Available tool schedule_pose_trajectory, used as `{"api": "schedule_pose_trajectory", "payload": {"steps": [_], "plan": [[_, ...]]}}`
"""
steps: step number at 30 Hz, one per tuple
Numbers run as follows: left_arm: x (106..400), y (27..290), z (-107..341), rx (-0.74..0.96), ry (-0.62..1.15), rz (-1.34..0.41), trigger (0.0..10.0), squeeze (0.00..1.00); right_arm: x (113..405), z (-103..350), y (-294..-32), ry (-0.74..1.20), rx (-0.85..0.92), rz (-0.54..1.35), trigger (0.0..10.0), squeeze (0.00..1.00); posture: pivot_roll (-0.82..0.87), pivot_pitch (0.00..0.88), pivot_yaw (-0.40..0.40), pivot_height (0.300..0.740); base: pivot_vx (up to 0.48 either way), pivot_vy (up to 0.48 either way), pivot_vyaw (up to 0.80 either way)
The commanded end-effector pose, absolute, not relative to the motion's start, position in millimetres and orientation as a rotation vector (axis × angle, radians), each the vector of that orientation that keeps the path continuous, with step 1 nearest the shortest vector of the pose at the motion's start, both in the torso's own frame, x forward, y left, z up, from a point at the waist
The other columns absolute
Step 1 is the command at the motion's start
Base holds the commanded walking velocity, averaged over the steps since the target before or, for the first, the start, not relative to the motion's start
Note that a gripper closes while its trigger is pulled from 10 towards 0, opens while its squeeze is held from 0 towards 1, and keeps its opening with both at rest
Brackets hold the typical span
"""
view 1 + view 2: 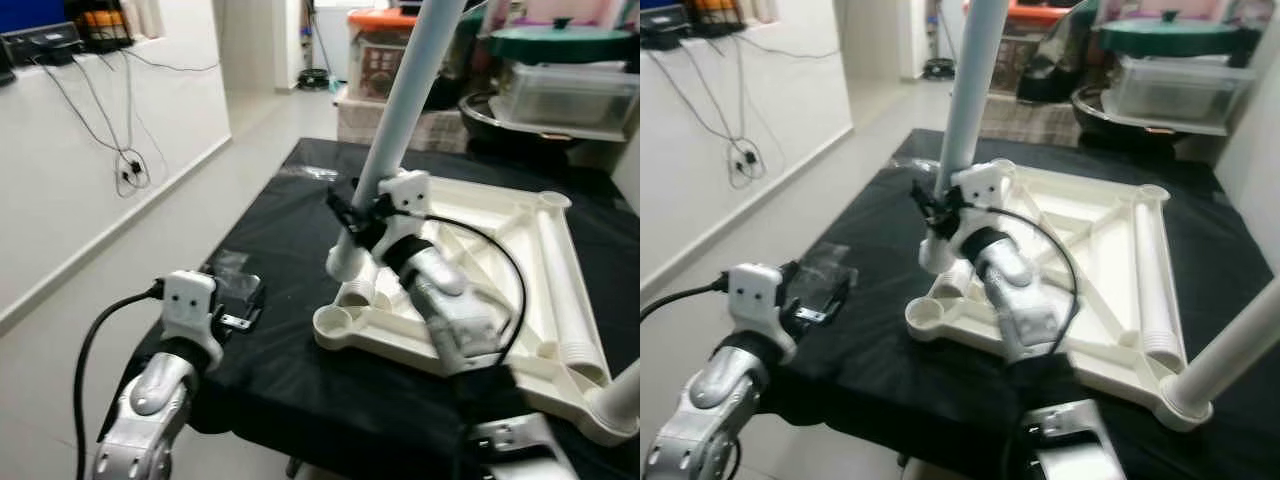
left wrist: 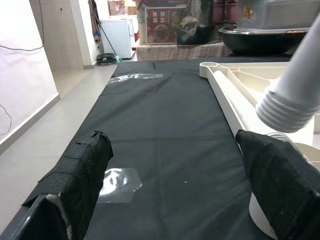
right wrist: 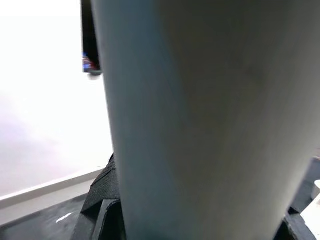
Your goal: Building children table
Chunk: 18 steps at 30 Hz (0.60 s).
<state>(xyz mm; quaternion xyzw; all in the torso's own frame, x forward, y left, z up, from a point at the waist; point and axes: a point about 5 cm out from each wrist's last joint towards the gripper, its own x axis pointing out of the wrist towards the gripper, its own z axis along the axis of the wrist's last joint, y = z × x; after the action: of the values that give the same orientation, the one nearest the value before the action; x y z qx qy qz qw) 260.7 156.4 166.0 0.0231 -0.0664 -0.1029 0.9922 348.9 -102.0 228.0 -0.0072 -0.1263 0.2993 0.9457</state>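
Looking down from the head camera, I have the right gripper [image 1: 352, 215] pinching a long white plastic table leg [image 1: 400, 110] near its lower end, the two black fingers pressed against the tube on either side. The leg leans, its top tilted to the right, and its ribbed threaded end hangs just above a round corner socket [image 1: 335, 322] of the cream plastic tabletop [image 1: 545, 240], which lies upside down on the black cloth-covered table [image 1: 270, 230]. Another white leg [image 1: 1230, 355] already stands in the near right corner of that tabletop. My left gripper [image 2: 170, 200] hovers low over the near left part of the cloth, its black padded fingers [image 2: 80, 170] spread wide with nothing between them; a clear plastic scrap [image 2: 119, 178] lies on the cloth just ahead of it.
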Motion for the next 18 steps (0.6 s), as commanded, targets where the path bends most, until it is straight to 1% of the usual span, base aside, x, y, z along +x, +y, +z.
{"api": "schedule_pose_trajectory", "payload": {"steps": [1, 2, 3, 4, 5, 7, 8, 10, 18], "plan": [[255, 158, 152, 0.073, -0.071, -0.235, 10.0, 0.0, 346, 232, -96, -0.25, -0.029, 0.75, 10.0, 0.0, 0.05, 0.0, -0.052, 0.74, 0.0, 0.0, 0.0], [255, 158, 152, 0.073, -0.071, -0.235, 10.0, 0.0, 346, 232, -96, -0.25, -0.029, 0.75, 10.0, 0.0, 0.05, 0.0, -0.052, 0.74, 0.0, 0.0, 0.0], [246, 152, 145, 0.082, -0.037, -0.313, 10.0, 0.0, 345, 233, -99, -0.231, -0.053, 0.833, 10.0, 0.0, 0.05, 0.0, -0.054, 0.74, 0.0, 0.0, 0.0], [243, 148, 143, 0.088, -0.028, -0.351, 10.0, 0.0, 344, 234, -100, -0.224, -0.064, 0.862, 10.0, 0.0, 0.05, 0.0, -0.054, 0.74, 0.0, 0.0, 0.0], [243, 148, 143, 0.088, -0.028, -0.351, 10.0, 0.0, 344, 234, -100, -0.224, -0.064, 0.862, 10.0, 0.0, 0.05, 0.0, -0.054, 0.74, 0.0, 0.0, 0.0], [231, 137, 135, 0.082, 0.017, -0.471, 10.0, 0.0, 341, 231, -99, -0.191, -0.088, 0.968, 10.0, 0.0, 0.06, 0.0, -0.058, 0.74, 0.0, 0.0, 0.0], [231, 137, 135, 0.082, 0.017, -0.471, 10.0, 0.0, 341, 231, -99, -0.191, -0.088, 0.968, 10.0, 0.0, 0.06, 0.0, -0.058, 0.74, 0.0, 0.0, 0.0], [224, 133, 130, 0.074, 0.053, -0.529, 10.0, 0.0, 340, 228, -96, -0.161, -0.09, 1.043, 10.0, 0.0, 0.06, 0.0, -0.058, 0.74, 0.0, 0.0, 0.0], [223, 136, 125, 0.076, 0.08, -0.524, 10.0, 0.0, 342, 215, -85, -0.12, -0.137, 1.108, 10.0, 0.0, 0.07, 0.0, -0.056, 0.74, 0.0, 0.0, 0.0]]}}
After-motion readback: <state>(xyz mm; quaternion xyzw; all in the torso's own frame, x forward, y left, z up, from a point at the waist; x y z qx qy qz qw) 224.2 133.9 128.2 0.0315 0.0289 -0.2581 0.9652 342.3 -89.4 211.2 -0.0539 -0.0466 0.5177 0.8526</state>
